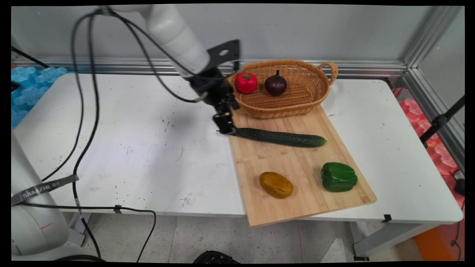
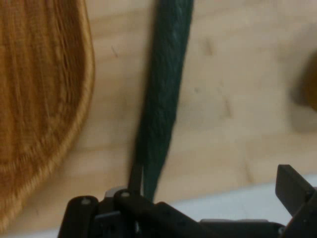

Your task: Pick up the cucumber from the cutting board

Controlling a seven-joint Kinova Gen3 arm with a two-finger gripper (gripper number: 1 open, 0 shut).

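On the cutting board (image 1: 297, 163), a brown potato (image 1: 276, 184) is seen at six o'clock and a green pepper (image 1: 338, 177) at four, the cucumber (image 1: 282, 137) beyond is laid crosswise, its nine-o'clock tip flanked by the widely spread gripper (image 1: 225, 129), and a basket (image 1: 308, 100) is stood at twelve.

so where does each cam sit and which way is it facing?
Main view: fixed above the table's near side, looking down across the white table to the wall; shows the white arm and black two-finger gripper.
Hand view: on the hand, looking along the gripper at the wooden cutting board; linkage at bottom.
Shared: long dark green cucumber, woven wicker basket, board.
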